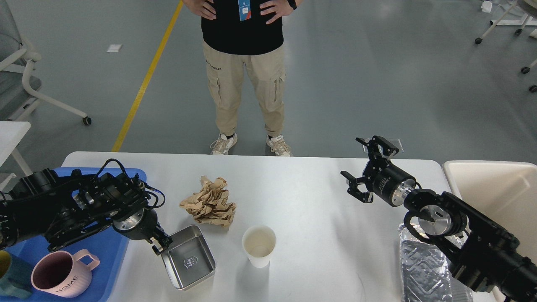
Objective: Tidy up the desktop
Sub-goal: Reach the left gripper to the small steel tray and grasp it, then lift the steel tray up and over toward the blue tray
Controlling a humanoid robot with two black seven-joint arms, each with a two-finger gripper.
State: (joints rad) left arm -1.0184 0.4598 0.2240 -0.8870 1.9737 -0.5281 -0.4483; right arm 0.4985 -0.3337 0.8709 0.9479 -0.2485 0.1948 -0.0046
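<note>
The white desktop (314, 201) fills the lower half of the head view. My left gripper (161, 244) is shut on the left rim of a small square metal tray (188, 263), which lies flat on the desktop near the front. A crumpled brown paper (209, 202) lies just behind the tray. A white paper cup (259, 245) stands upright to the tray's right. My right gripper (365, 167) is open and empty, held above the desktop's far right part.
A blue plastic tray (107, 251) at the left holds a pink mug (58, 276) and a teal mug (8, 277). A beige bin (495, 188) stands at the right. A crinkled clear package (423, 268) lies front right. A person (243, 71) stands beyond the far edge.
</note>
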